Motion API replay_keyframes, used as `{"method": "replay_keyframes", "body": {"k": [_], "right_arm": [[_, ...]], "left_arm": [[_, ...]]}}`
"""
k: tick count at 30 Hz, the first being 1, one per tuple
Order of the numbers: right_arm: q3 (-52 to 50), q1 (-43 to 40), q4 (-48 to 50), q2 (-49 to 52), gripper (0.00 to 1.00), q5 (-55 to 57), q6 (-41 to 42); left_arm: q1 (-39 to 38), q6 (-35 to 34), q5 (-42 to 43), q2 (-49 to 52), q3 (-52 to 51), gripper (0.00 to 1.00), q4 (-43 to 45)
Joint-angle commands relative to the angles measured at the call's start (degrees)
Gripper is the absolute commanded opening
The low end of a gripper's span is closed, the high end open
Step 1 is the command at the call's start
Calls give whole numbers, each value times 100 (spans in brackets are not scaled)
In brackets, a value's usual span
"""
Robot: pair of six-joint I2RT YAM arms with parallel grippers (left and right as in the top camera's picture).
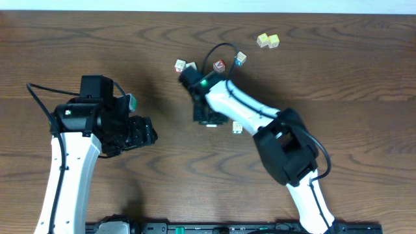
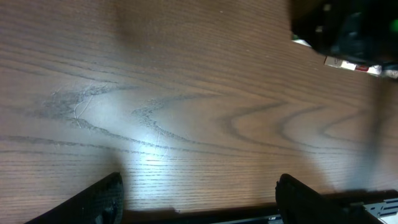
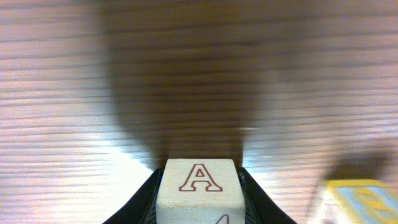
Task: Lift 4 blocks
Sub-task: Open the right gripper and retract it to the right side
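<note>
A white block (image 3: 199, 190) printed with a dark red outlined letter A sits between the fingers of my right gripper (image 3: 199, 198), and both fingers (image 3: 144, 198) press against its sides. Overhead, that gripper (image 1: 207, 118) points down at mid-table and hides nearly all of this block. Another white block (image 1: 238, 127) lies just to its right. Two more white cubes (image 1: 180, 65) (image 1: 191, 66) rest behind the gripper. My left gripper (image 2: 199, 202) is open over bare wood, well left of all the cubes (image 1: 146, 133).
A red-faced cube (image 1: 220, 65) and a blue-sided cube (image 1: 240, 58) lie behind the right arm. Two pale yellow cubes (image 1: 268, 41) sit at the back, a little right of centre. A blurred yellow-edged cube (image 3: 360, 199) is close beside the right gripper.
</note>
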Motion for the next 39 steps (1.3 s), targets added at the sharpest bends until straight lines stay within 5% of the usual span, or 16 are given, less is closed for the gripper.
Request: {"method": "replay_keyframes", "body": {"k": [1, 9, 31, 39], "right_arm": [[26, -461, -389, -144, 25, -616, -452], [15, -710, -1003, -144, 28, -629, -822], [11, -175, -748, -142, 34, -457, -671], [15, -177, -780, -146, 47, -470, -686]], "left_arm": [[26, -11, -52, 11, 101, 79, -26], [26, -13, -52, 11, 101, 79, -26], [26, -13, -52, 11, 101, 79, -28], [26, -11, -52, 11, 101, 79, -28]]}}
